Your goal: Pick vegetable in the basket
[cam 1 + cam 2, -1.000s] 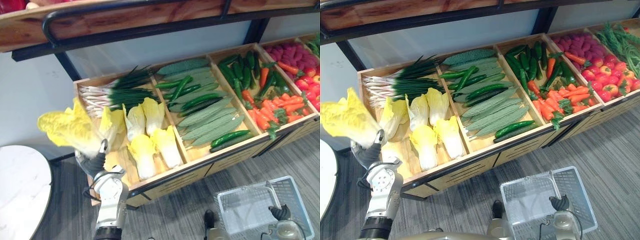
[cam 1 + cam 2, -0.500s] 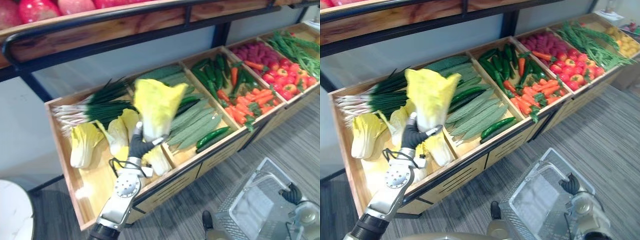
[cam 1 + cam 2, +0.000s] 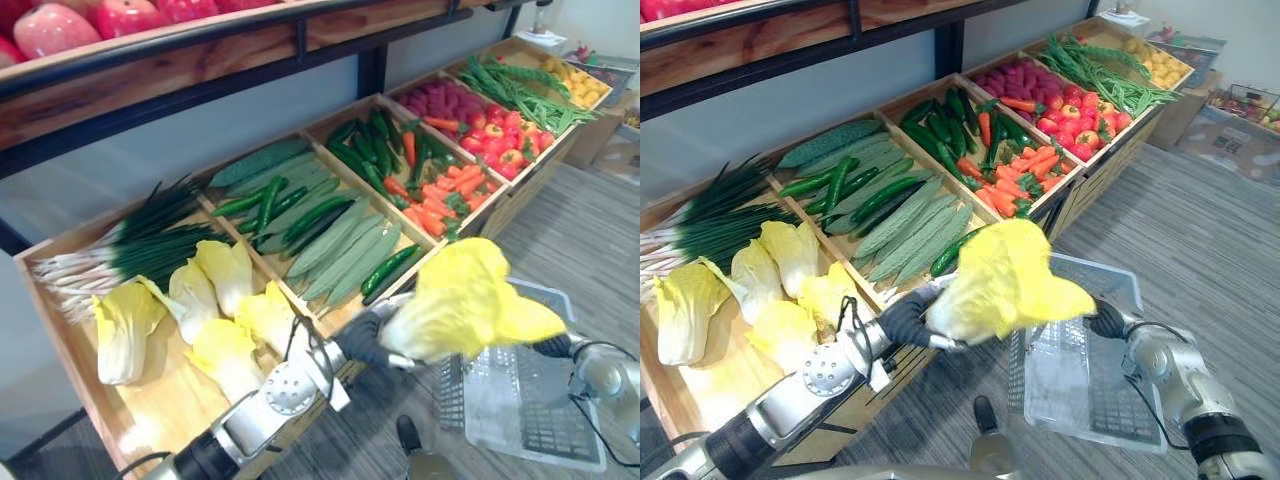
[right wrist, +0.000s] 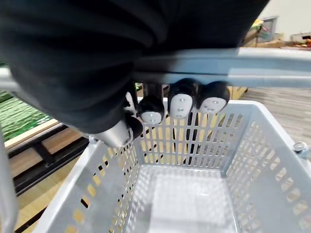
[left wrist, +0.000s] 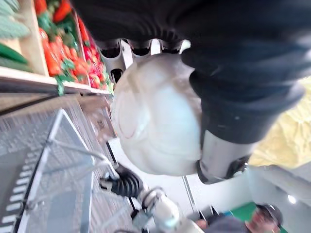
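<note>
Half a second back, the cabbage [image 3: 1005, 280] was up over the wooden stand [image 3: 160, 400], above the divider between the cabbage bin and the gourds [image 3: 345, 250]. The head camera has since swung, so the whole stand sits toward 10 o'clock. Even so, the cabbage has truly left it. It is now out past the front edge, at 3 o'clock from the loose cabbages [image 3: 215, 310] in their bin. It is held in the air at the stand-side rim of the grey basket [image 3: 1080, 390], not inside it. The basket is at 5 o'clock in the head views, nearer the cabbage than before.

My left hand [image 3: 905, 318] is clenched round the cabbage's stalk end, leaves pointing toward the basket. My right hand [image 3: 1108, 322] is at 3 o'clock from the cabbage, on the basket's handle as before.

Left wrist view: the pale, rounded base of the cabbage sits between my fingers [image 5: 121, 51] and thumb, a grip the head views also show. The basket's mesh and my other hand lie beyond.

Right wrist view: my fingertips [image 4: 181, 104] are curled under the handle bar [image 4: 204, 63], wrapped round it, with the basket's slotted walls and floor below.
</note>
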### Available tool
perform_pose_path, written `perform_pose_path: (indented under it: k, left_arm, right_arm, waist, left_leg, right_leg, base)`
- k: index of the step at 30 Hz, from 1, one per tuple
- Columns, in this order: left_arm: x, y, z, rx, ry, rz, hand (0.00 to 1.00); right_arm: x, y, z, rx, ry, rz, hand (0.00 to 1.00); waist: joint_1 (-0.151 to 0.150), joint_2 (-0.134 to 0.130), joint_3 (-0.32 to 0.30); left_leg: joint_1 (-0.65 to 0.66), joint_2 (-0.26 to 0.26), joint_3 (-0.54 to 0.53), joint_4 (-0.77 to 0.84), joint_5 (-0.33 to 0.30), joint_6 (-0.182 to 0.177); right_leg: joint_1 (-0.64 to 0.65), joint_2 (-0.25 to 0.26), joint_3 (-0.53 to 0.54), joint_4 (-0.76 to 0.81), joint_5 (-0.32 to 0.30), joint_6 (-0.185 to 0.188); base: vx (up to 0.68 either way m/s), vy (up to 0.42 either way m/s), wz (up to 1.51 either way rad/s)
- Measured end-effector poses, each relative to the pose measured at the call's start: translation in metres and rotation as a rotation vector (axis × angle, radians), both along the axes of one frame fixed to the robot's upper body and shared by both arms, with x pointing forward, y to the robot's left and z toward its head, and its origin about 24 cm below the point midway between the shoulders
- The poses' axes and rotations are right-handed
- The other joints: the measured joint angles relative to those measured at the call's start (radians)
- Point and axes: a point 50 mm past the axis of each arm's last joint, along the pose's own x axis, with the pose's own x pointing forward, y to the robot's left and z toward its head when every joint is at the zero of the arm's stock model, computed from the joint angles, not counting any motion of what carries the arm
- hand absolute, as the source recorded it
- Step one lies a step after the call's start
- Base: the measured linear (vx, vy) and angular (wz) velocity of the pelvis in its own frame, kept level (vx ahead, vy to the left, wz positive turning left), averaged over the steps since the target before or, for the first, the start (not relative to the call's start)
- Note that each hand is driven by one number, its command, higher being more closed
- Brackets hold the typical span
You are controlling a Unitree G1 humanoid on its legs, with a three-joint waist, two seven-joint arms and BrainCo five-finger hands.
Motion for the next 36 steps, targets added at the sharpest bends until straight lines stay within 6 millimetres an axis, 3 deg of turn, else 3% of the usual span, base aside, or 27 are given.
perform_pose_path:
  k: [7, 14, 22, 29, 36]
  left_arm:
    - [-0.021, -0.030, -0.006, 0.067, 0.002, -0.233, 1.00]
    - [-0.038, -0.043, -0.022, 0.131, 0.043, -0.353, 1.00]
    - [-0.047, -0.050, -0.048, 0.219, 0.102, -0.388, 1.00]
    - [-0.048, -0.062, -0.067, 0.273, 0.172, -0.371, 1.00]
    - [-0.037, -0.088, -0.077, 0.301, 0.212, -0.270, 1.00]
  right_arm:
    - [0.011, 0.026, 0.005, -0.037, 0.044, 0.166, 1.00]
    - [0.022, 0.039, 0.012, -0.076, 0.049, 0.248, 1.00]
    - [0.027, 0.034, 0.021, -0.109, 0.034, 0.250, 1.00]
    - [0.043, 0.047, 0.038, -0.114, -0.030, 0.305, 1.00]
    - [0.048, 0.062, 0.037, -0.075, -0.026, 0.334, 1.00]
  waist:
    - [-0.005, 0.010, -0.006]
    - [-0.027, 0.023, -0.014]
    - [-0.033, 0.051, -0.032]
    - [-0.052, 0.052, -0.033]
    - [-0.055, 0.051, -0.032]
  left_leg:
    - [0.009, 0.015, 0.053, 0.005, -0.008, -0.009]
    - [0.024, 0.019, 0.085, 0.016, -0.012, -0.016]
    - [0.022, 0.016, 0.113, 0.016, -0.014, -0.020]
    - [0.026, 0.012, 0.130, 0.016, -0.014, -0.020]
    - [0.029, 0.008, 0.154, 0.017, -0.014, -0.020]
  right_leg:
    - [-0.046, 0.020, 0.002, 0.052, -0.012, -0.016]
    - [-0.064, 0.023, -0.014, 0.104, -0.040, -0.025]
    - [-0.098, 0.024, -0.016, 0.138, -0.050, -0.023]
    - [-0.112, 0.027, -0.006, 0.159, -0.051, -0.025]
    - [-0.133, 0.037, 0.018, 0.181, -0.053, -0.025]
  base:
    - [0.01, -0.045, -0.17]
    - [-0.02, -0.039, -0.08]
    - [-0.01, -0.016, -0.08]
    - [0.00, 0.001, -0.05]
    - [0.01, 0.001, -0.10]
